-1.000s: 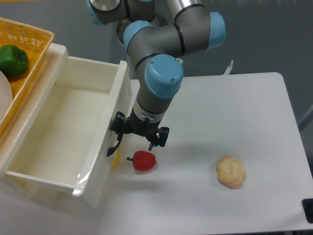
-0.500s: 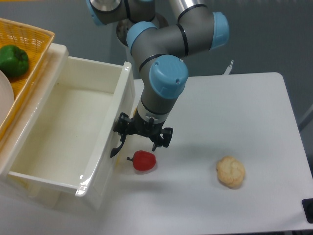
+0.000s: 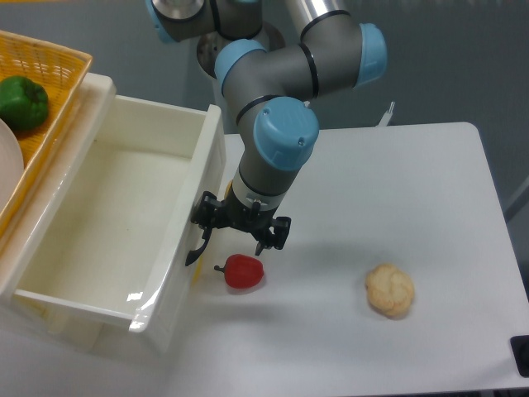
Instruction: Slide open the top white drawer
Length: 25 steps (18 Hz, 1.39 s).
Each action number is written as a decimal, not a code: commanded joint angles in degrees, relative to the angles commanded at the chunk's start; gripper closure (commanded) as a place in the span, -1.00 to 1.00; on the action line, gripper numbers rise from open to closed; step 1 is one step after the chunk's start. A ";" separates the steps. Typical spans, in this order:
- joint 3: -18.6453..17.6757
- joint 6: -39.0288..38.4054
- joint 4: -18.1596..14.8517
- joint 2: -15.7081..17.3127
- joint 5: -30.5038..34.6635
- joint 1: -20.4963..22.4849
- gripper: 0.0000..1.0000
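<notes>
The top white drawer (image 3: pixel 203 178) stands pulled far out of the cabinet, with its empty cream inside facing up. Its yellowish handle (image 3: pixel 195 251) hangs on the front panel, low on the right side. My gripper (image 3: pixel 240 235) points down just right of that panel and is open. Its left finger (image 3: pixel 204 218) sits close by the handle; whether it hooks behind the handle is hidden. The right finger (image 3: pixel 278 232) hangs free over the table.
A red pepper (image 3: pixel 244 271) lies on the table just below my gripper. A pale round bun-like lump (image 3: pixel 390 290) lies further right. A yellow wicker basket (image 3: pixel 51 87) with a green pepper (image 3: pixel 22 101) sits on the cabinet top at the far left.
The drawer front and my gripper have shifted slightly right over the last second, sliding the drawer a little further out. There is almost no motion in the last half second.
</notes>
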 joint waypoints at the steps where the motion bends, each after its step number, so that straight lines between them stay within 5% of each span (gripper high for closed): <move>1: 0.00 -0.17 0.00 0.00 -0.35 0.00 -1.00; 20: 0.17 0.09 -0.26 -0.09 -6.42 3.51 -1.00; 25: 0.79 0.26 5.43 -1.05 1.37 4.83 -1.00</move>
